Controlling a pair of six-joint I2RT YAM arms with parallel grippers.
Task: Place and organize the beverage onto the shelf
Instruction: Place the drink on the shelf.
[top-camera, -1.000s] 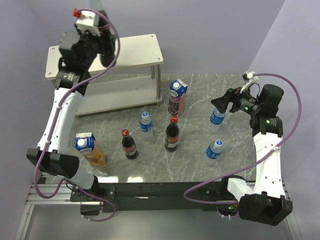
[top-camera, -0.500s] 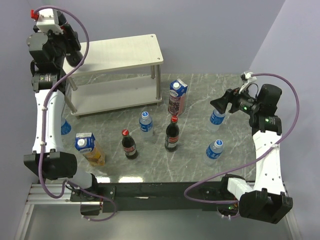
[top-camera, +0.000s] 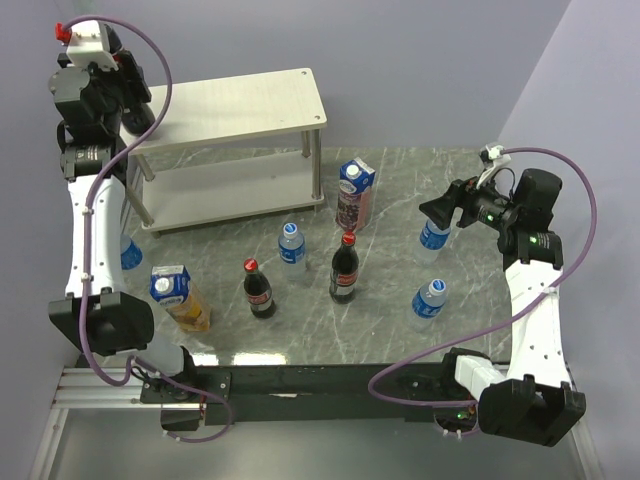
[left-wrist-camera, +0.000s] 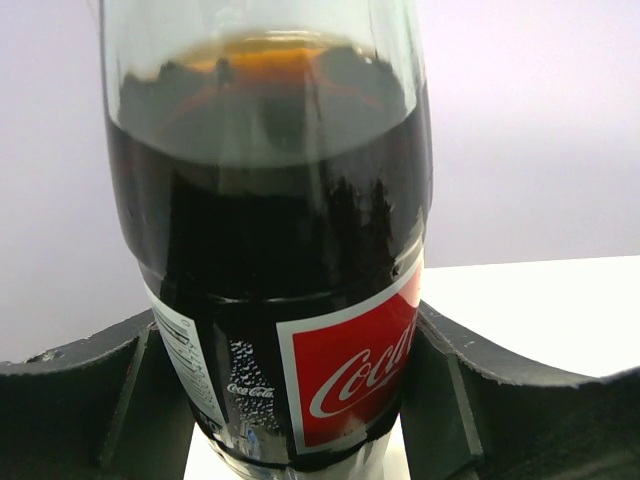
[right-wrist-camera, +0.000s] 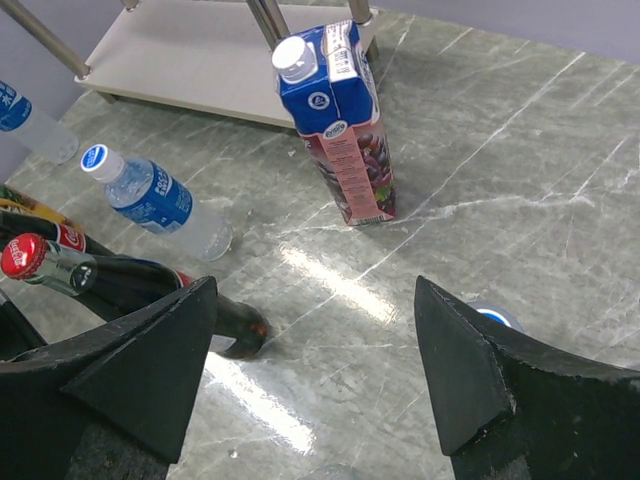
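Now your left gripper (left-wrist-camera: 280, 400), clamped on a cola bottle (left-wrist-camera: 270, 250), has swung over the shelf's left end, bottle not yet shelved, while your right gripper (right-wrist-camera: 315, 370) gapes wide well right of the shelf.

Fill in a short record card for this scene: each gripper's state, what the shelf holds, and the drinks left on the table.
Left gripper: closed on the held cola bottle, in the air near the shelf's left end
Right gripper: open, empty, over the right-side water bottle
Shelf: no drinks seen on it
Table: two cola bottles, three other water bottles, purple carton, yellow carton
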